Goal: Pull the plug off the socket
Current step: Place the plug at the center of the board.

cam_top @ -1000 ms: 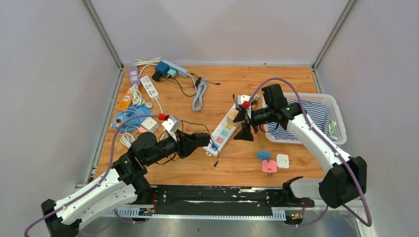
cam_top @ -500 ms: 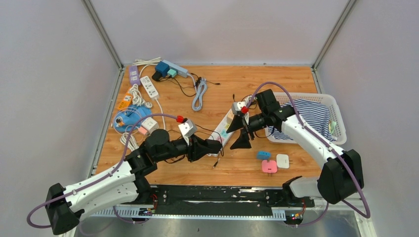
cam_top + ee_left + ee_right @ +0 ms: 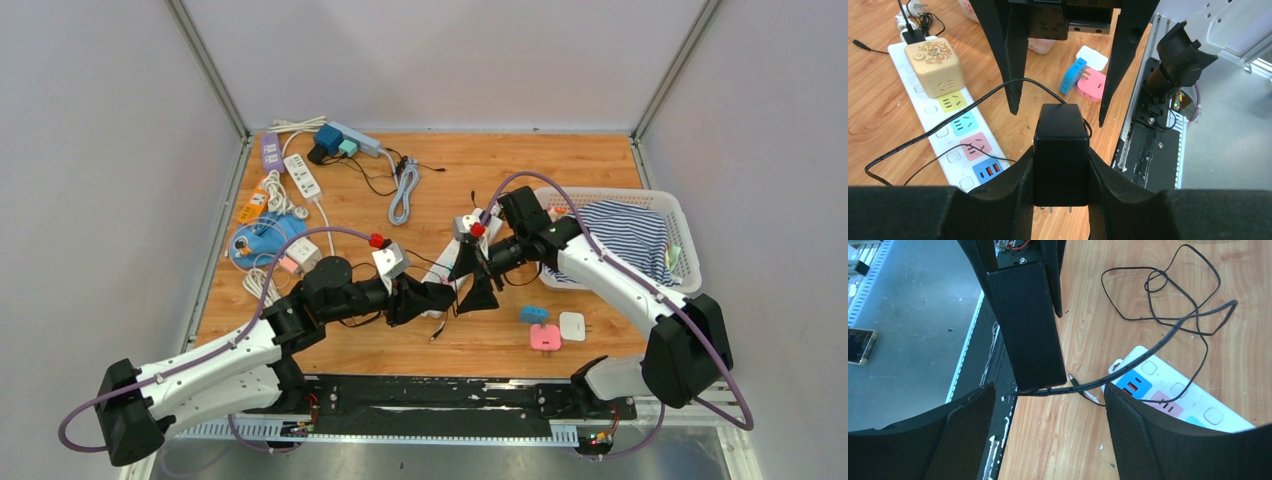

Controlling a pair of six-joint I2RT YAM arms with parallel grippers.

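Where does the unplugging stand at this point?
Done: the black adapter is off the power strip, its prongs bare above the wood. In hand: the left gripper clamps it, and the right gripper hangs open beside it, holding nothing. Left: setting it down, perhaps by the loose pink plug. The beige cube sits plugged in.

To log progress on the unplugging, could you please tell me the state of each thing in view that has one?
black adapter: out of the socket, prongs bare, clamped between the fingers.
left gripper: shut on the black adapter.
right gripper: open, holding nothing.
power strip: lying flat, several sockets free.
beige cube: plugged into the power strip.
pink plug, blue plug, white plug: unplugged, lying loose.
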